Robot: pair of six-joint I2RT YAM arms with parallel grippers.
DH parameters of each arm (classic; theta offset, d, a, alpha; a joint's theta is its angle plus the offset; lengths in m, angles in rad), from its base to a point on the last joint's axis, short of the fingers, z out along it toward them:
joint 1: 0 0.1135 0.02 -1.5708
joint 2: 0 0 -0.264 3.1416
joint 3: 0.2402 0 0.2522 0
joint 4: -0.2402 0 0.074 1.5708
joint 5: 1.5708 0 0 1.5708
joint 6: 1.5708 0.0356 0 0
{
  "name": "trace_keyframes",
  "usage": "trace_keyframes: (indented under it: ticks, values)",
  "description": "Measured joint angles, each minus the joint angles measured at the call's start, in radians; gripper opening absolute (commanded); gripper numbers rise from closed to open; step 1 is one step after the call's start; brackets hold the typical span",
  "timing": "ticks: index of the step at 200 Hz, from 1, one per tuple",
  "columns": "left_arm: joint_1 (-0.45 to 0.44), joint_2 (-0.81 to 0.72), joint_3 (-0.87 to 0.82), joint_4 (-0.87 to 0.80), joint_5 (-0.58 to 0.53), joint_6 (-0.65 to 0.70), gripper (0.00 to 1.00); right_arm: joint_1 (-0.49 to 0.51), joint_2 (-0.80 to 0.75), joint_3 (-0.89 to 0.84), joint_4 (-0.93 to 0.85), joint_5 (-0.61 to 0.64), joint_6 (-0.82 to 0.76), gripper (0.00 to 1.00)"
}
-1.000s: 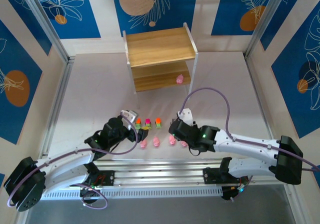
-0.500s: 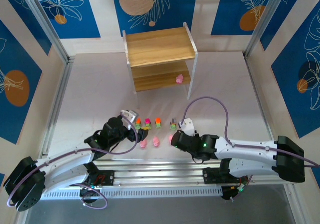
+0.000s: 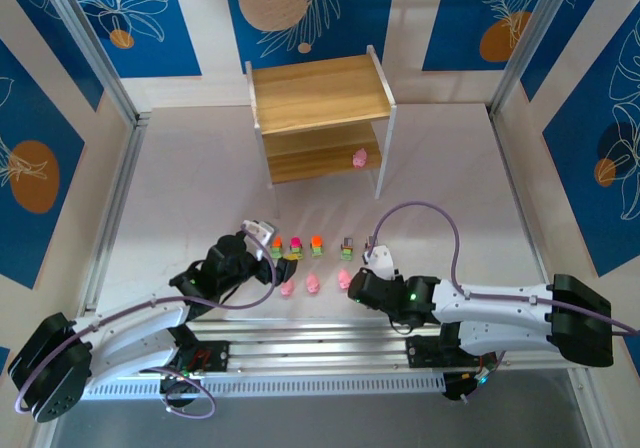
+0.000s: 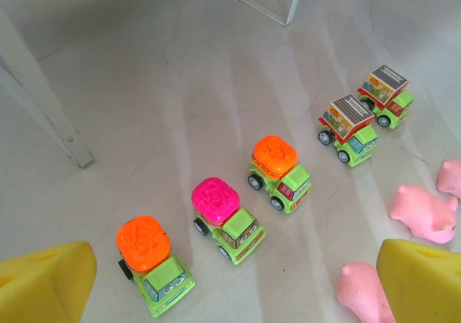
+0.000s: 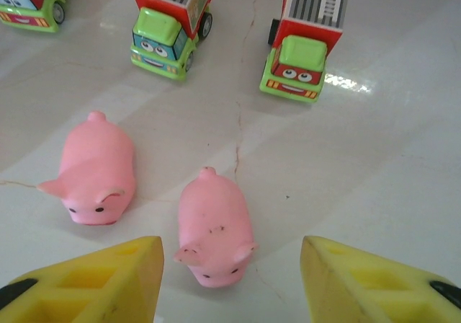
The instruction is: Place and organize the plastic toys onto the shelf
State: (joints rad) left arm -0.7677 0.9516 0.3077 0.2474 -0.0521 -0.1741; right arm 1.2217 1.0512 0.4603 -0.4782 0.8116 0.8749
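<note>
Well in front of the shelf [image 3: 320,93], the right gripper [image 5: 230,265] straddles a pig [image 5: 215,229], released, seemingly lined up to grab it; the left gripper [image 4: 234,272] hangs spread wide.

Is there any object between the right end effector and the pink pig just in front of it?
Nothing visible stands in the way. The pink pig already lies with its head between the open fingers of the right end effector.

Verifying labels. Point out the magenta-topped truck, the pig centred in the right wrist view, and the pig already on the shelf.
magenta-topped truck [image 4: 216,199]: left wrist view, on its magenta top.
centre pig [image 5: 214,226]: right wrist view, on its back.
shelved pig [image 3: 360,157]: top external view, on its body.
</note>
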Motion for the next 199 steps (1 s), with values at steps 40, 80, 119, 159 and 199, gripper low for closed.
trace_keyframes:
  ticks: [40, 80, 119, 159, 199]
  values:
    - [0.000, 0.002, 0.001, 0.000, 0.000, 0.000, 1.00, -0.003, 0.021, -0.003, 0.026, -0.008, 0.000, 0.55]
    - [0.000, 0.002, 0.001, 0.000, 0.001, 0.000, 1.00, -0.020, 0.043, -0.021, 0.053, -0.019, 0.004, 0.55]
    - [0.000, 0.002, 0.002, 0.000, 0.001, 0.000, 1.00, -0.036, 0.068, -0.031, 0.080, -0.035, 0.003, 0.55]
    - [0.000, 0.002, 0.002, 0.000, 0.004, 0.000, 1.00, -0.047, 0.093, -0.031, 0.113, -0.042, 0.003, 0.55]
    - [0.000, 0.008, 0.002, 0.000, 0.004, 0.000, 1.00, -0.051, 0.124, -0.031, 0.131, -0.050, -0.002, 0.55]
